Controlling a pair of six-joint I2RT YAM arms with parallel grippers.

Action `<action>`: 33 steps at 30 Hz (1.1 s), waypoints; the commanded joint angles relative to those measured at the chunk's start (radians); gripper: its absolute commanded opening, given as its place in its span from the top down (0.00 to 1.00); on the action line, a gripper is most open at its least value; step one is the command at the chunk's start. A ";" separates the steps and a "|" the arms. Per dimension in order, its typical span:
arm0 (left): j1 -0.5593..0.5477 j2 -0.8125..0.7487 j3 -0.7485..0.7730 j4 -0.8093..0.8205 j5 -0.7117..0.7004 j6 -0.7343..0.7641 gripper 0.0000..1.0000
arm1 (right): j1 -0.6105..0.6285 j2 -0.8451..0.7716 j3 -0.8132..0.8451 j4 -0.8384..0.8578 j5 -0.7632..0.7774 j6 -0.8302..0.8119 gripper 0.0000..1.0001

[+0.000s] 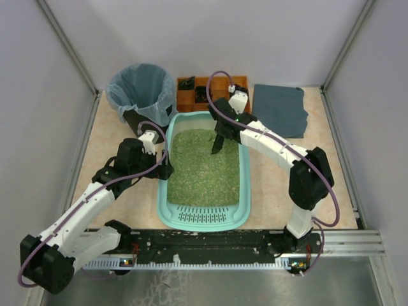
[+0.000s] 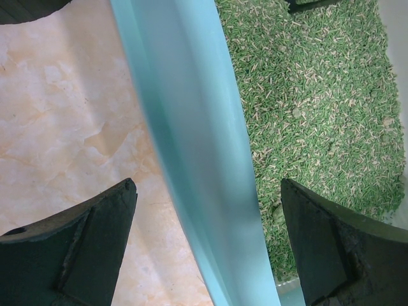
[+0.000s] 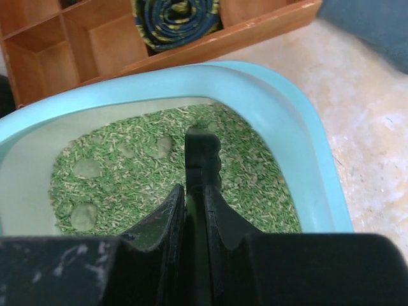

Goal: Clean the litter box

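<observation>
The light-teal litter box (image 1: 204,217) lies mid-table, filled with green litter (image 1: 203,167). My left gripper (image 1: 164,169) is open and straddles the box's left wall (image 2: 197,159), one finger over the table and the other over the litter. My right gripper (image 1: 223,127) hangs over the far end of the box and is shut on a black scoop handle (image 3: 203,153). The scoop (image 1: 217,143) points down to the litter. Several greyish-green clumps (image 3: 86,167) lie in the litter near the far wall (image 3: 293,121).
A black bin with a clear bag (image 1: 141,89) stands at the back left. An orange compartmented tray (image 1: 191,95) sits behind the box, holding a rolled dark patterned item (image 3: 175,16). A grey-blue cloth (image 1: 279,109) lies at the back right.
</observation>
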 commanded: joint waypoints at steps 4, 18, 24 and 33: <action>-0.005 0.002 0.004 0.001 0.007 0.006 0.02 | 0.004 -0.002 -0.076 0.215 -0.091 -0.099 1.00; -0.005 0.006 0.004 0.001 0.010 0.005 0.02 | -0.111 0.048 -0.155 0.344 -0.477 -0.057 1.00; -0.004 0.010 0.006 0.001 0.014 0.005 0.05 | -0.113 0.071 -0.167 0.391 -0.598 -0.065 1.00; -0.005 0.013 0.006 0.001 0.017 0.006 0.06 | -0.103 0.106 -0.179 0.430 -0.706 -0.023 1.00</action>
